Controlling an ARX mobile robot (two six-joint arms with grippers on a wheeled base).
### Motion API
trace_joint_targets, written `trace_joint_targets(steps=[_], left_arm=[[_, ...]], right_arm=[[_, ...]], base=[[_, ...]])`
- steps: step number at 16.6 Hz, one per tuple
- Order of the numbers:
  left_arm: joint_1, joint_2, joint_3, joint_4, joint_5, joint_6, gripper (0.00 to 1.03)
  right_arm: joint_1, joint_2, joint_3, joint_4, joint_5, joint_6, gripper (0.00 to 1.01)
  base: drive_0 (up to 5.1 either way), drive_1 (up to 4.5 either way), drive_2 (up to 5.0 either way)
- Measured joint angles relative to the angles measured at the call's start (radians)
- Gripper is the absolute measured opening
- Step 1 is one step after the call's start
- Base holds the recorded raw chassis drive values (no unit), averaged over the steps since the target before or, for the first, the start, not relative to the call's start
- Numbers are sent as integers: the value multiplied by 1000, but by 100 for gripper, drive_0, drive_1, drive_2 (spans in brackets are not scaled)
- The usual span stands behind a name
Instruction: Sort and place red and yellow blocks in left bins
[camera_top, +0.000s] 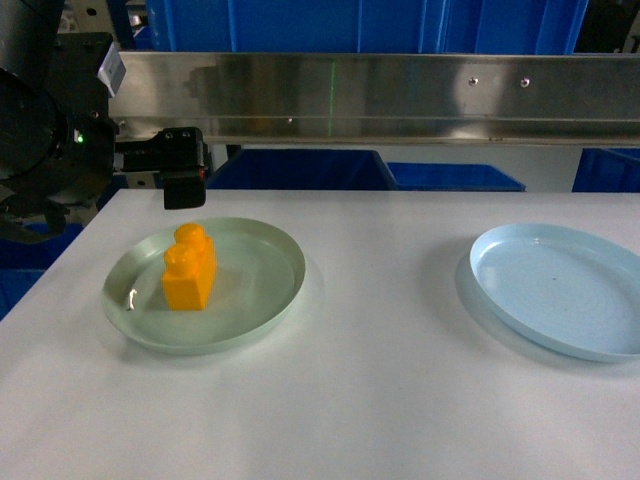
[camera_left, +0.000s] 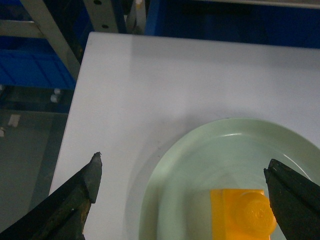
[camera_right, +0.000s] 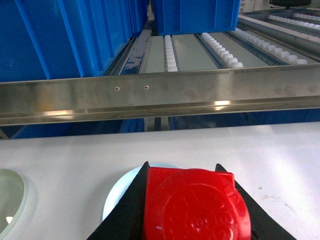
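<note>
Yellow block (camera_top: 190, 268): sitting upright in the green plate (camera_top: 262, 300).
Left gripper (camera_left: 182, 180): fingers spreading wide above that plate.
Right gripper (camera_right: 187, 175): fingers gripping the red block (camera_right: 192, 205) short of the blue plate (camera_top: 560, 290).

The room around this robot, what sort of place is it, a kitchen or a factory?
It looks more like a warehouse or factory test cell than a kitchen. Blue plastic bins sit on a roller rack behind a steel rail, and the white table holds only toy items.
</note>
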Motion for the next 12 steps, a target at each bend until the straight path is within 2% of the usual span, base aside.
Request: trace_joint_targets(steps=[4,6,10,12], left_arm=[[-21,19,-35,56,-3,29,98],[-68,5,-35,84,19,56,98],[-79,2,-42,54,47,64,98],[-61,43,-54,74,51,79,98]], right_arm=[[0,0,0,0,0,0,28],[0,0,0,0,0,0,28],[0,0,0,0,0,0,28],[0,0,0,0,0,0,28]], base=[[0,0,0],[0,0,0],[0,0,0],[0,0,0]])
